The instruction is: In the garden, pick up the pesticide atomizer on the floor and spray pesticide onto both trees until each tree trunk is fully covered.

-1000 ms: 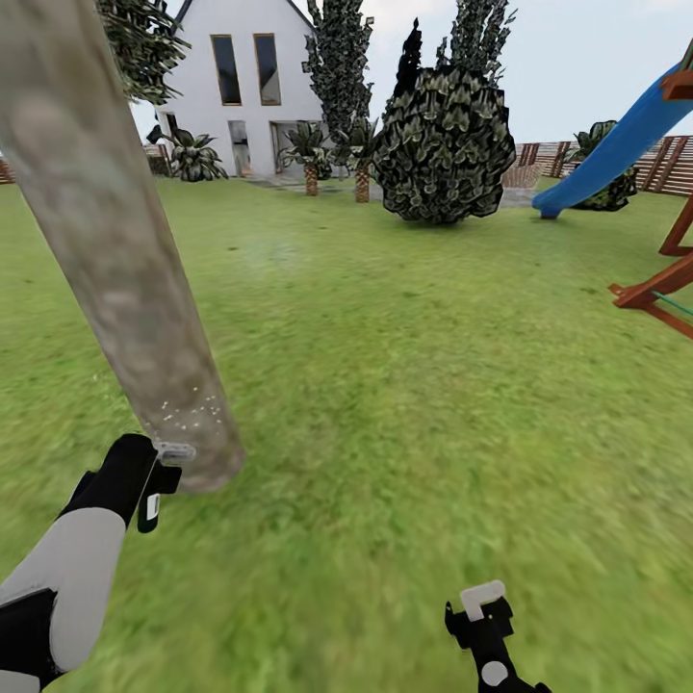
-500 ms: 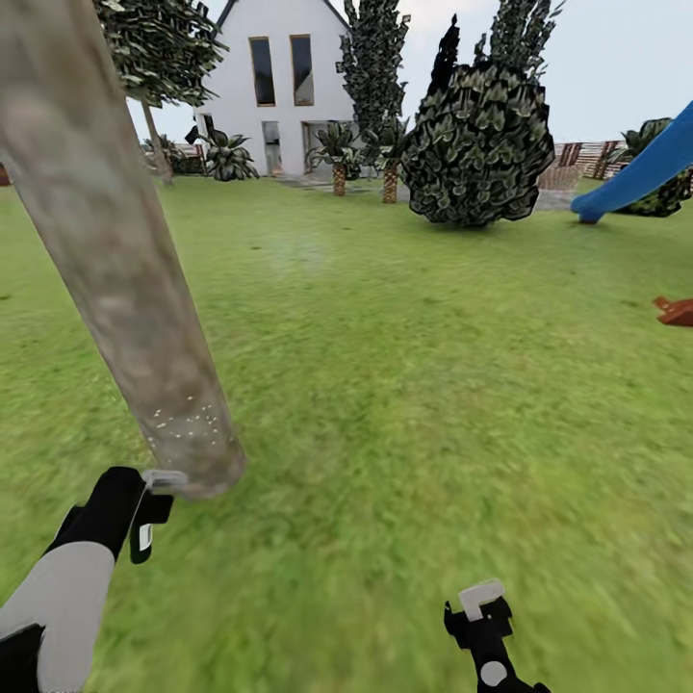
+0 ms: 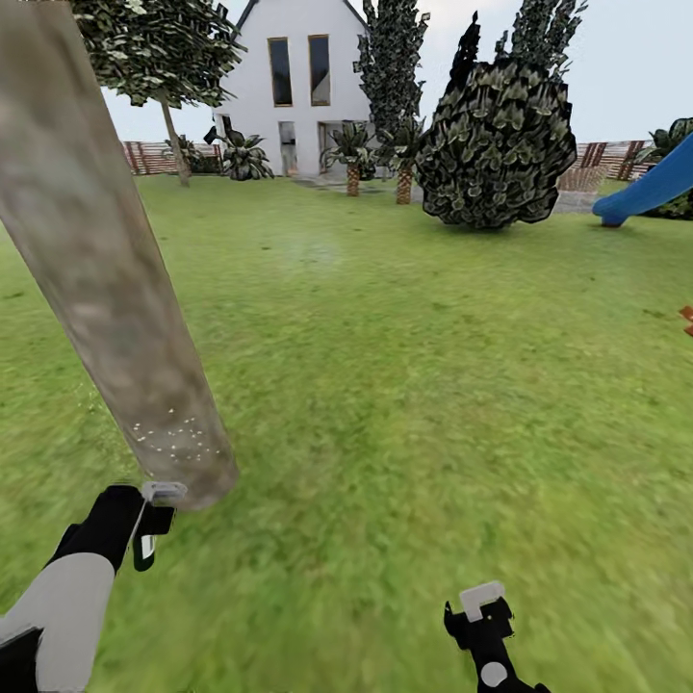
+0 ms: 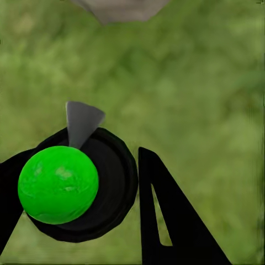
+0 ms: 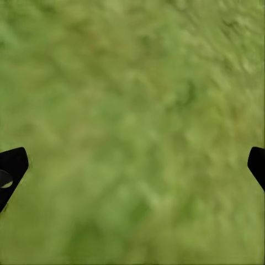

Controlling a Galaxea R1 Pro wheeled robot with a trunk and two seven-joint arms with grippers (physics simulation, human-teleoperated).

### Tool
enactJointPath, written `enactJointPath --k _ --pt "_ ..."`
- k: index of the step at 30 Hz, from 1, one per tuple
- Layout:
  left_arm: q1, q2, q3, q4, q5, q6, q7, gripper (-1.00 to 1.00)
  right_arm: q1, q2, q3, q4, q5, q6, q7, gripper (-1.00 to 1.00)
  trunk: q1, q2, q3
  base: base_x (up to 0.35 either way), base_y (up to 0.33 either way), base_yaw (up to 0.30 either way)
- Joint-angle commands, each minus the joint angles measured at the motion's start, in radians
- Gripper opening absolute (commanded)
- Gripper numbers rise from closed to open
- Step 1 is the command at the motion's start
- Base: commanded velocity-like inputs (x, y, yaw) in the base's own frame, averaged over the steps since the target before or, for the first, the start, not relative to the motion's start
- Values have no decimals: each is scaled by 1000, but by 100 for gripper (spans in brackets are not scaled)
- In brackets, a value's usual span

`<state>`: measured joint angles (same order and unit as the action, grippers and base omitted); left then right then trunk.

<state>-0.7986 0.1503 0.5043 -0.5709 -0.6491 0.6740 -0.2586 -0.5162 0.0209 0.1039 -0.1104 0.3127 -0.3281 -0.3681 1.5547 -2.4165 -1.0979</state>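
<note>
While our left gripper (image 4: 107, 187) clamps the pesticide atomizer (image 4: 58, 184) near the tree trunk (image 3: 115, 308), pesticide (image 3: 173, 438) specks only its base; 2nd tree untreated. Right gripper (image 5: 132, 165) open, empty.

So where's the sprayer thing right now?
The atomizer is clamped in the left gripper, low on the left of the head view, beside the foot of the big tree trunk, where white pesticide specks already dot the bark.

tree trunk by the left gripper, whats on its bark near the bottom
Tiny white specks dot the bark of the tree trunk low down, just above the grass. Its far side is hidden.
</note>
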Motion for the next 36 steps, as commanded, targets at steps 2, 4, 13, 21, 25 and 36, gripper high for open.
enactJointPath --k 2,4,13,21,25,36 --pt "-1 -2 17 3 -12 -21 -9 -100 -1 0 8 1 0 0 -8 100 0 0 -1 2 -2 257" --pt "-1 -4 18 19 -12 -32 -7 -100 -1 1 8 1 0 0 -8 100 0 0 -1 22 -75 273" --pt "-1 -19 16 36 -10 -36 43 -100 -1 1 8 1 0 0 -8 100 0 0 -1 109 -250 174" --pt "-1 -31 16 35 -10 -36 44 -100 4 -1 8 2 0 0 -8 100 0 0 -1 120 -262 1" --pt "-1 -31 16 35 -10 -36 44 -100 6 -1 8 1 0 0 -8 100 0 0 -1 120 -262 0" --pt "-1 -30 16 34 -10 -36 44 -100 6 1 8 1 0 0 -8 100 0 0 -1 112 -262 26"
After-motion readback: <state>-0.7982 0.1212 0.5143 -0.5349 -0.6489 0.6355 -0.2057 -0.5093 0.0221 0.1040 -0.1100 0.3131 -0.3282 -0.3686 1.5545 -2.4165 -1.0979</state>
